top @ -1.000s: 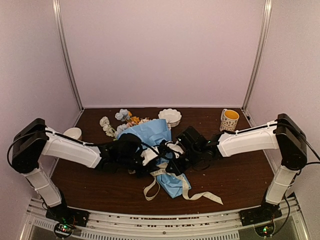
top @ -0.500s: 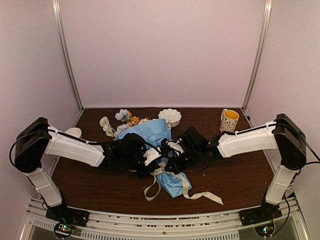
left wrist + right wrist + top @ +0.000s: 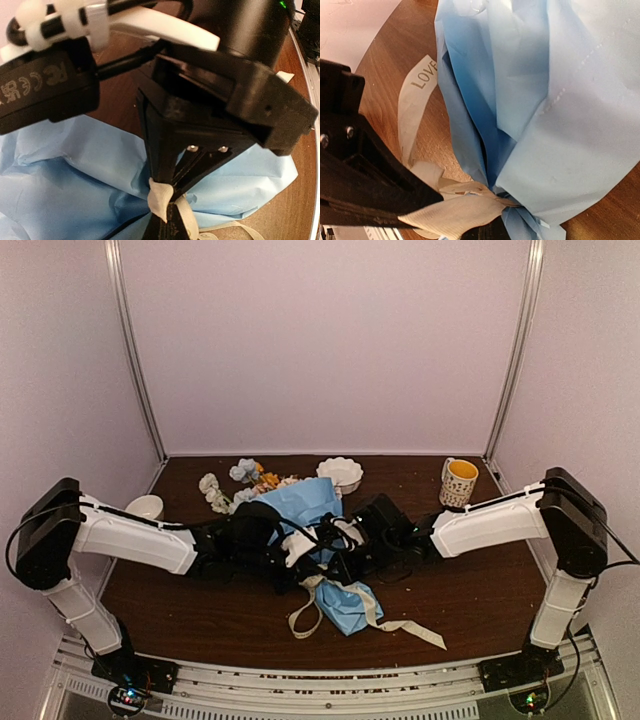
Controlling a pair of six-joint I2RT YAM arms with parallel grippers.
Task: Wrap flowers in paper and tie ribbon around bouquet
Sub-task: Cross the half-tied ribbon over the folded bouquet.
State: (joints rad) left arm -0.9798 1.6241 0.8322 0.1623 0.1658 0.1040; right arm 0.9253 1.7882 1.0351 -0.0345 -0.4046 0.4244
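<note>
The bouquet lies mid-table: a light-blue paper (image 3: 305, 502) cone with the flowers (image 3: 247, 478) sticking out at its far end and its narrow end (image 3: 345, 608) toward me. The beige ribbon (image 3: 402, 628) circles the cone's waist, and its tails trail on the table. My left gripper (image 3: 300, 552) is shut on a ribbon (image 3: 161, 196) end just above the paper (image 3: 70, 175). Facing it, my right gripper (image 3: 342, 558) is shut on the other ribbon (image 3: 457, 212) end, right at the knot against the paper (image 3: 560, 100). A loose tail printed "LOVE" (image 3: 422, 79) lies beside it.
A white scalloped bowl (image 3: 340, 473) stands behind the bouquet. A mug with a yellow inside (image 3: 459, 481) is at the back right. A small white cup (image 3: 146, 507) sits by the left arm. Pale walls close in the dark wooden table (image 3: 480, 590) on three sides.
My left gripper has closed onto the ribbon end. Both arms have shifted slightly, and the bouquet's narrow end and ribbon tails have moved a little with them.
</note>
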